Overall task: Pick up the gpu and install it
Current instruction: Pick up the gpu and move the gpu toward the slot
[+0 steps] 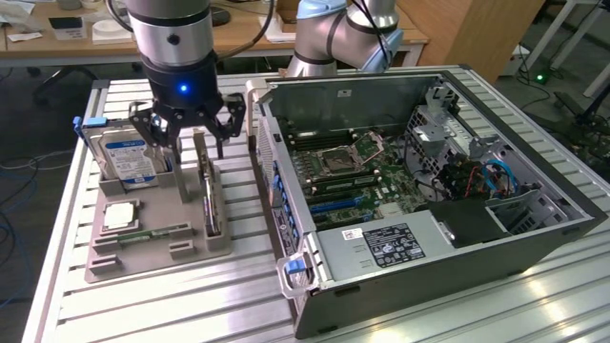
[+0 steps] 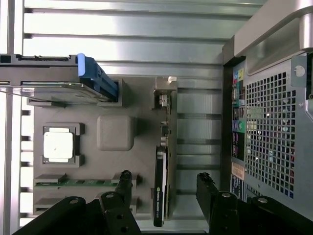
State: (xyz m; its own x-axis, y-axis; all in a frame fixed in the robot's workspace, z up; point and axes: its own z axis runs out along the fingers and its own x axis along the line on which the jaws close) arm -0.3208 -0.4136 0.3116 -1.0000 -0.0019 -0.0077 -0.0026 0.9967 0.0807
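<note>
The gpu (image 1: 208,199) stands on edge in a slot on the side of the grey holder tray (image 1: 143,261) nearest the computer case, silver bracket end toward the back. From above in the wrist view the gpu (image 2: 161,188) is a thin black strip with its bracket at the far end. My gripper (image 1: 191,145) hangs open just above the card's rear end, not touching it. In the wrist view the gripper (image 2: 165,185) straddles the card, one black finger (image 2: 124,182) on each side with room to spare.
The tray also holds an upright hard drive (image 1: 128,161) with a blue clip, a CPU (image 1: 119,214) and a memory stick (image 1: 145,235). An open computer case (image 1: 429,179) lies close beside the tray, at the exterior view's right. A second arm (image 1: 333,28) stands behind.
</note>
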